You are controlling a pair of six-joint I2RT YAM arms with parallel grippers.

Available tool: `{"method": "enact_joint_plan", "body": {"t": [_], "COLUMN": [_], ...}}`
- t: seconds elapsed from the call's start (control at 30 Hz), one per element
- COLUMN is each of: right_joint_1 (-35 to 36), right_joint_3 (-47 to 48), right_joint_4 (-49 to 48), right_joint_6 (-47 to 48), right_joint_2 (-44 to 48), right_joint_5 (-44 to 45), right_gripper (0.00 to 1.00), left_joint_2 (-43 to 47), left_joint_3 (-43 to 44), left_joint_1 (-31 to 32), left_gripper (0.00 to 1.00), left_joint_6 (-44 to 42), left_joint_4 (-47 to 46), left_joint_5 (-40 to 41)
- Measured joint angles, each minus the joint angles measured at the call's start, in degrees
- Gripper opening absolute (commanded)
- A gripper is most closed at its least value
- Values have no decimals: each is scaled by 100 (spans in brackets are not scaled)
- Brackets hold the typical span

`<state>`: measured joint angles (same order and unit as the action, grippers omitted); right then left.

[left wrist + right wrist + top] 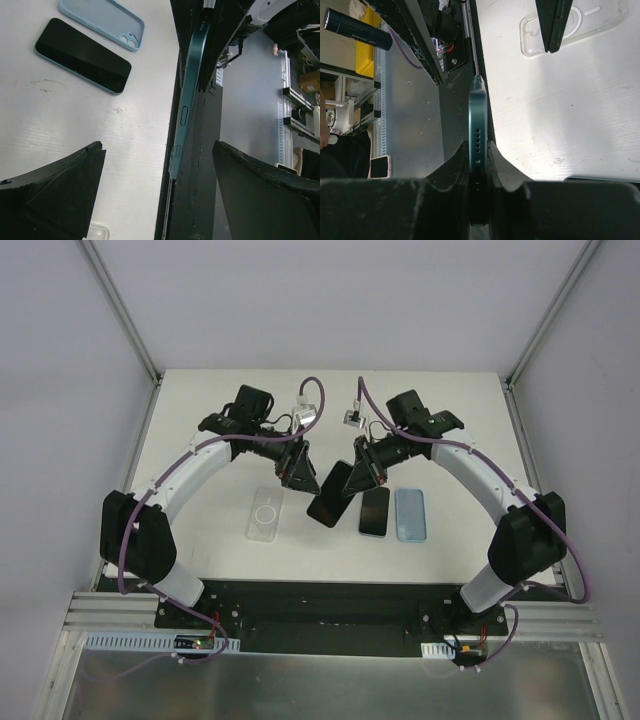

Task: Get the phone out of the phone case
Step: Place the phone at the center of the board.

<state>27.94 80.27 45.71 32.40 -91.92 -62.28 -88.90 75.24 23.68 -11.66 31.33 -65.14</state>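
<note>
The right gripper (358, 478) was clamped shut on the teal phone (330, 496), holding it tilted at the middle of the top view, out of its case; in the right wrist view the phone's edge (477, 125) ran up from between the fingers. The left gripper (297, 472) stood wide open with the phone's edge between its fingers, not touching it. The clear case (265, 515) lay empty on the bench (250, 560), lower left of the phone. To the right lay a second phone (374, 510) beside a blue case (410, 514).
</note>
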Motion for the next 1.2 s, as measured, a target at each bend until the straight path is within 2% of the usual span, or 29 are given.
{"method": "enact_joint_plan", "body": {"t": [0.47,0.87,0.97,1.1,1.2], "right_joint_1": [-39,-55,-66,-72,-74], "right_joint_3": [85,85,83,83,83], "right_joint_4": [-55,-210,-256,-308,-334], "right_joint_6": [-136,-223,-240,-273,-304], "right_joint_2": [-203,-205,-205,-205,-205], "right_joint_5": [-111,-118,-118,-118,-118], "right_gripper": [0,0,0,0,0], "left_joint_2": [17,17,17,17,17], "left_joint_3": [-573,-717,-769,-811,-828], "left_joint_1": [203,490,490,490,529], "left_gripper": [72,53,40,33,17], "left_joint_6": [669,1005,1086,1119,1137], "left_joint_4": [-1357,-1707,-1733,-1742,-1738], "left_joint_5": [-52,-118,-195,-227,-236]}}
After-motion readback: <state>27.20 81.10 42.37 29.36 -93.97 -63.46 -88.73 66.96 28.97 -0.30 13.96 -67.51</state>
